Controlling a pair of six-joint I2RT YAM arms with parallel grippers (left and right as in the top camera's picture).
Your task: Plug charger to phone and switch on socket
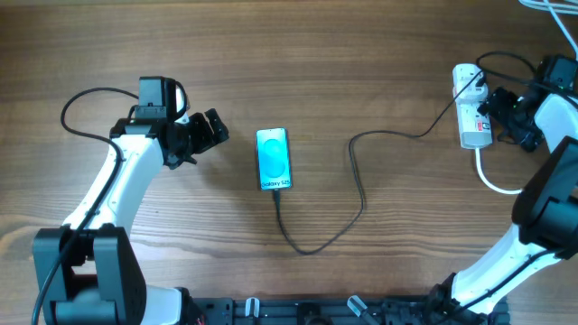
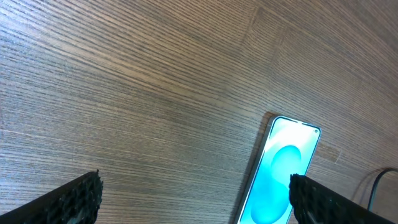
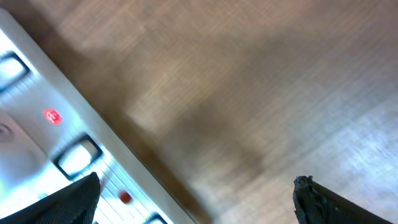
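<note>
The phone point(image 1: 275, 159) lies flat mid-table with its teal-blue screen lit; it also shows in the left wrist view point(image 2: 281, 171). The thin black charger cable point(image 1: 359, 185) runs from the phone's near end, loops right and up to the white socket point(image 1: 470, 116) at the far right. Its tip sits at the phone's bottom edge. My left gripper point(image 1: 206, 134) is open and empty, just left of the phone. My right gripper point(image 1: 502, 110) is open at the socket's right side. The socket's white face with a lit red mark point(image 3: 52, 116) fills the left of the right wrist view.
The socket's thick white cord point(image 1: 488, 177) curves down beside the right arm. Another white cord point(image 1: 558, 20) runs off the top right corner. A black rail point(image 1: 316, 311) lies along the table's near edge.
</note>
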